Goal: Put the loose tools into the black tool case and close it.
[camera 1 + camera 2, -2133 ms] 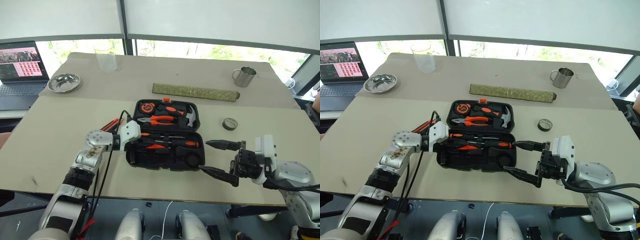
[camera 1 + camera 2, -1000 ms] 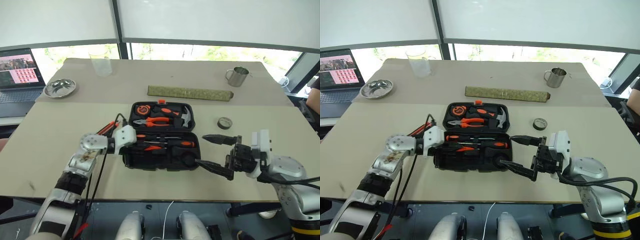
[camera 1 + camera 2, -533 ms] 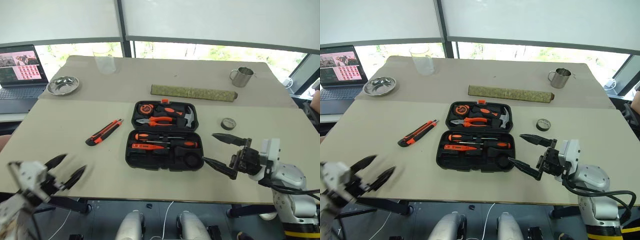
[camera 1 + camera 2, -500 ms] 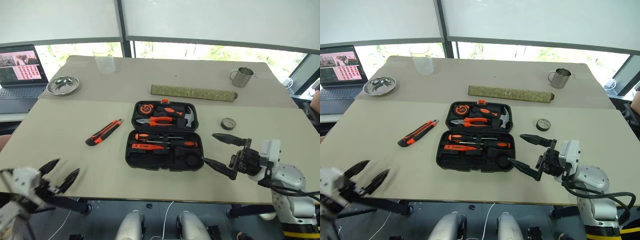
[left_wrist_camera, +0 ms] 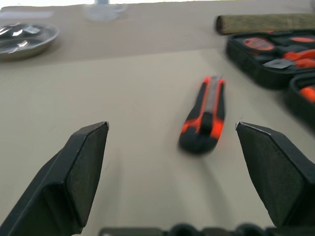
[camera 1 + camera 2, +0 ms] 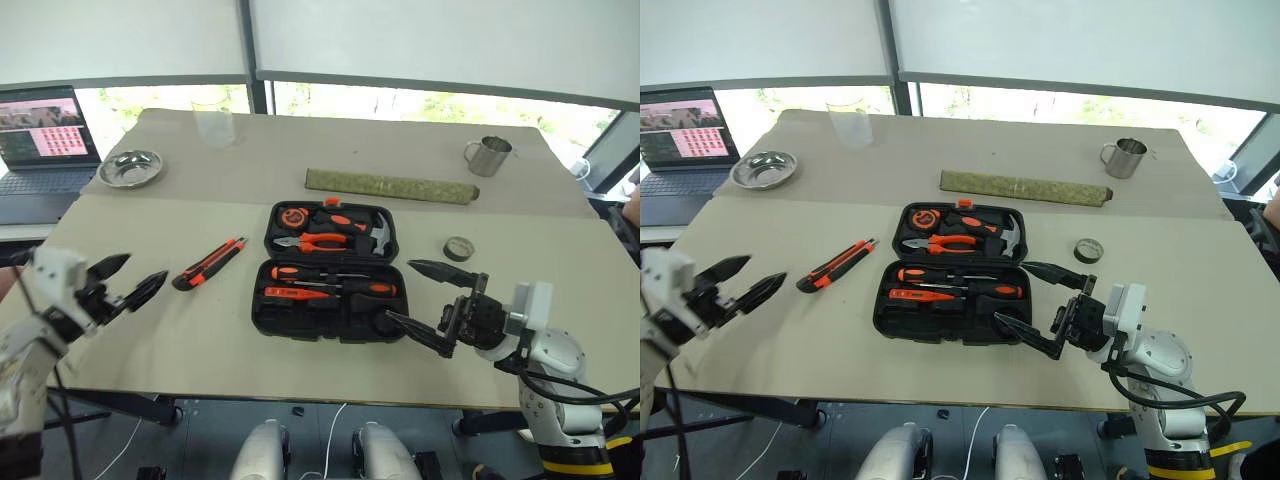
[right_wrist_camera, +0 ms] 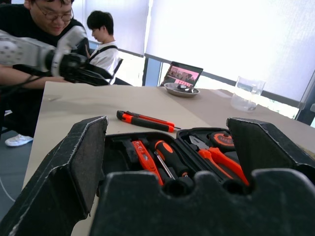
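From the head, the open case (image 6: 330, 272) lay mid-surface, knife (image 6: 208, 263) just left of it, tape (image 6: 459, 248) to its right. Left fingers (image 6: 125, 281) stood spread and empty near the left edge.

The left wrist camera faced the knife.

Right fingers (image 7: 88, 152) gaped empty before the case.

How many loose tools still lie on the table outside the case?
2: the utility knife left of the open black tool case, and the tape roll to its right. None seem hidden.
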Robot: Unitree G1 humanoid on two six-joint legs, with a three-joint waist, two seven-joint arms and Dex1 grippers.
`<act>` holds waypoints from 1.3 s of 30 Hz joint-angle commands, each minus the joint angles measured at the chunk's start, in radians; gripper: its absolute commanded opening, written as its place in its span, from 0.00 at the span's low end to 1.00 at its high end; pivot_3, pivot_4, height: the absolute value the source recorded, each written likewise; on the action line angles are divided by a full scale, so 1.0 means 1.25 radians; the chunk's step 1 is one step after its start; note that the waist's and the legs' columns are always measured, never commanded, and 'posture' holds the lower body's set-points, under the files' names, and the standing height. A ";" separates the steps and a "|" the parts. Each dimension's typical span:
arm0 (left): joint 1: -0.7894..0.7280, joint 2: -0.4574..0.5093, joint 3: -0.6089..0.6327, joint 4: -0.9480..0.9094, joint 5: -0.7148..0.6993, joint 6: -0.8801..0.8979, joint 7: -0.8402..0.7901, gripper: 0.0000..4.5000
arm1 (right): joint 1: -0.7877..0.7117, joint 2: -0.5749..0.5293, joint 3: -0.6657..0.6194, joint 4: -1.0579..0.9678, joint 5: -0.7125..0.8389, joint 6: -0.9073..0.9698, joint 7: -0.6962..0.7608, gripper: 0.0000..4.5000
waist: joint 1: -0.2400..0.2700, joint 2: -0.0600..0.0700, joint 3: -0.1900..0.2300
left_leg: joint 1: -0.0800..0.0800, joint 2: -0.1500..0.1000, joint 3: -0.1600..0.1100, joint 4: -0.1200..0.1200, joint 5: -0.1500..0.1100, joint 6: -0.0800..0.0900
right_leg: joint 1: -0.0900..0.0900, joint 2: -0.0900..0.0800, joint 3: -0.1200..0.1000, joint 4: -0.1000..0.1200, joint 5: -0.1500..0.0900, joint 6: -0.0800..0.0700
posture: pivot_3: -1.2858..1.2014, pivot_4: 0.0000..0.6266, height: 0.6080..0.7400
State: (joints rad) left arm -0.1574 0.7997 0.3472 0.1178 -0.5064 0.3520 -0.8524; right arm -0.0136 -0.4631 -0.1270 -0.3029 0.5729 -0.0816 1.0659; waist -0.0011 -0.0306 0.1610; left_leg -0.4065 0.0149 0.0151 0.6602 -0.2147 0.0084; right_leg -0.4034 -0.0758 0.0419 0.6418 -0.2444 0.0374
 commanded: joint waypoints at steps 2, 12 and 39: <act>-0.162 0.017 -0.137 0.180 0.108 0.025 -0.044 0.99 | -0.005 -0.007 -0.007 -0.048 0.020 0.014 -0.028 1.00 | -0.012 0.000 0.000 | 0.000 0.000 0.000 0.000 0.000 0.000 | 0.000 0.001 0.000 0.001 0.000 0.000 | 0.52 0.24 1.00; -0.309 -0.028 -0.258 0.405 0.213 -0.033 -0.132 0.73 | 0.058 -0.018 -0.026 -0.088 0.009 0.016 -0.063 1.00 | -0.010 -0.001 0.000 | 0.000 0.000 0.005 0.000 0.000 0.000 | 0.000 0.001 0.000 0.002 0.000 0.000 | 0.52 0.24 1.00; -0.302 -0.054 -0.541 -0.096 0.324 -0.159 -0.396 0.40 | 0.182 -0.196 -0.120 -0.076 0.053 0.076 0.071 1.00 | -0.006 -0.004 0.003 | -0.002 0.001 0.005 0.001 0.000 0.000 | -0.001 0.002 0.001 0.000 0.000 0.002 | 0.52 0.24 1.00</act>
State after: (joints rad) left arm -0.5164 0.7317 -0.3156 -0.0118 -0.1267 0.1741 -1.3421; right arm 0.2094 -0.7131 -0.2655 -0.3653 0.6214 0.0181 1.1548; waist -0.0091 -0.0359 0.1643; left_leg -0.4097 0.0159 0.0215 0.6613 -0.2150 0.0090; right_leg -0.4042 -0.0733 0.0432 0.6415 -0.2450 0.0402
